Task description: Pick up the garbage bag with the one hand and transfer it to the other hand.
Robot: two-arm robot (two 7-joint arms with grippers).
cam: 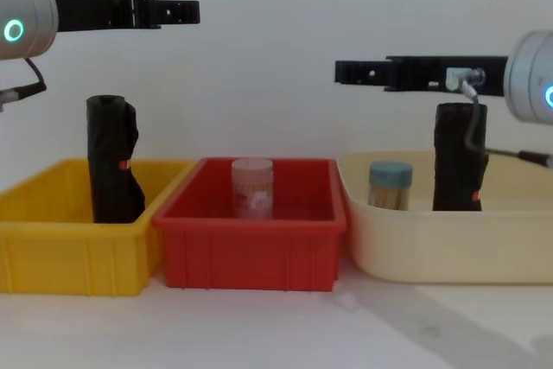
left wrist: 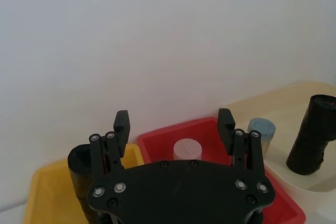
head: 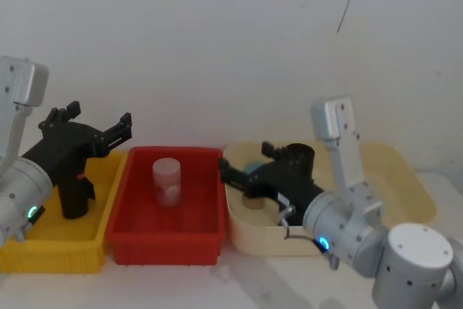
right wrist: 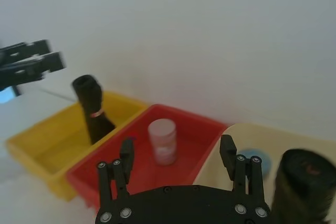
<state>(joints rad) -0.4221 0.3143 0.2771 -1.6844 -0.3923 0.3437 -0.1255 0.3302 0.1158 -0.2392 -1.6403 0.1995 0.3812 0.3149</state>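
The garbage bag, a straight black roll with a small red label, stands upright in the cream bin, also seen as the garbage bag. My right gripper, on the blue-ringed arm, hovers open level with the roll's top and points left, its fingers apart in the wrist view. My left gripper, on the green-ringed arm, is open high above the yellow bin, with the fingers spread in its wrist view. Neither gripper touches anything.
A second, more kinked black roll stands in the yellow bin. The red bin in the middle holds a clear jar. A blue-lidded jar stands in the cream bin left of the garbage bag. A white wall lies behind.
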